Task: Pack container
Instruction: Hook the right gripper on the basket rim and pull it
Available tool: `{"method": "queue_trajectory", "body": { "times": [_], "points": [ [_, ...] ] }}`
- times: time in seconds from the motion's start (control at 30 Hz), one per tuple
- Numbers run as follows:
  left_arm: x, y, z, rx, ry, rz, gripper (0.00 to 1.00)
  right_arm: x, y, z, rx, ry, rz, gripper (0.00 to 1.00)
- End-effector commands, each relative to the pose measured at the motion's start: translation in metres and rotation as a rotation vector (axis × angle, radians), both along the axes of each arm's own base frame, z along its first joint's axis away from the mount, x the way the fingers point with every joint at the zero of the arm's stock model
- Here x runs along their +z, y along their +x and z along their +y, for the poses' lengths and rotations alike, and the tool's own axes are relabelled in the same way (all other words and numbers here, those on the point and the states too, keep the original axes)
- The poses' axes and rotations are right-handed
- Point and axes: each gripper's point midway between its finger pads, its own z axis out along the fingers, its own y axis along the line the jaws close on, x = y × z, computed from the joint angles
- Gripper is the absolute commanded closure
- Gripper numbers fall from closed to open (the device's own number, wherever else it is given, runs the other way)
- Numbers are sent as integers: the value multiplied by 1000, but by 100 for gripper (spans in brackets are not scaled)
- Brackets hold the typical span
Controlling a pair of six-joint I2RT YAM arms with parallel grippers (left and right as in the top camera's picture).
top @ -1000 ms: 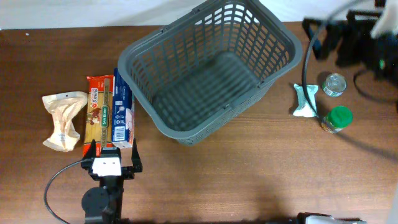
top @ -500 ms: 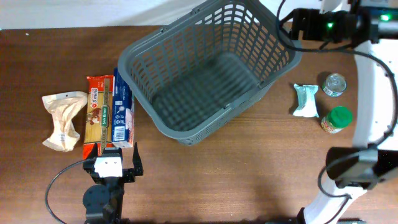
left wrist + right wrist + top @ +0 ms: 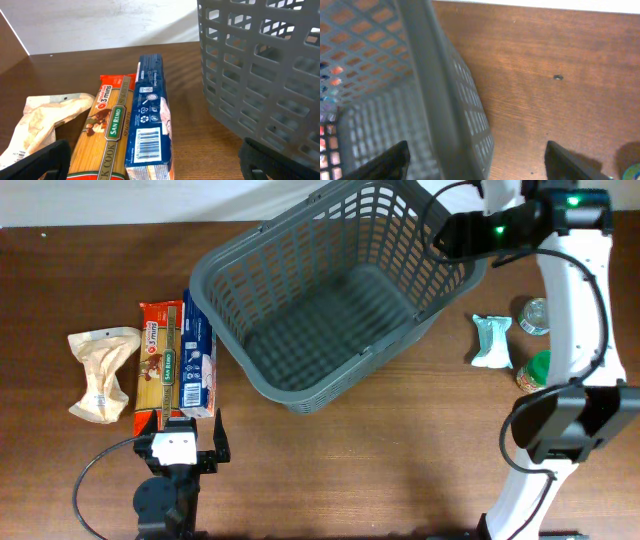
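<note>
Nearest the robot, at 7 o'clock on the bench (image 3: 330, 480), the left claw (image 3: 183, 428) hovers wide open with nothing in it, just short of the near ends of two packs. These are a spaghetti packet (image 3: 160, 365) lying flat and a blue box (image 3: 197, 365) standing on its long edge, touching side to side. A crumpled beige pouch (image 3: 100, 375) lies just beside them at 9 o'clock.

The container (image 3: 320, 330) sits mid-bench, turned askew and empty, its near-left wall close to the blue box. At its 3 o'clock lie a mint sachet (image 3: 491, 340), a small metal can (image 3: 535, 315) and a green-lidded jar (image 3: 545, 370), the last two partly hidden under the right arm.

Farthest out, at the container's 2 o'clock rim, the right claw (image 3: 480, 160) is spread wide and holding nothing, with the rim running between its fingers.

The risks, as I judge them:
- Closing on that rim and pulling could slide or tip the light container.
- The right arm's links pass over the can and jar, so a careless sweep could knock them.
- On the left, pinching one pack may drag or topple its touching neighbour.
</note>
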Motion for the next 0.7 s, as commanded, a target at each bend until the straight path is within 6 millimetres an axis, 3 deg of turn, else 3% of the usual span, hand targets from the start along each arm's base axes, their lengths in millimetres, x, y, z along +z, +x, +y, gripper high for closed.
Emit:
{"method": "queue_trajectory", "body": {
  "times": [0.0,0.1,0.2,0.47,0.67],
  "points": [
    [-2,-1,2,11,6,12,1,-14,7,3,15,-44,14,34],
    [-2,-2,2,11,6,12,1,-17,8,0,7,-60,18,52],
    [-2,-1,2,11,6,12,1,-18,6,-3,-1,-70,28,55],
    [-2,-1,2,11,6,12,1,-30,-13,-14,-30,-109,122,80],
    [-2,-1,2,11,6,12,1,-29,-34,-27,-153,-139,212,87]
  ]
}}
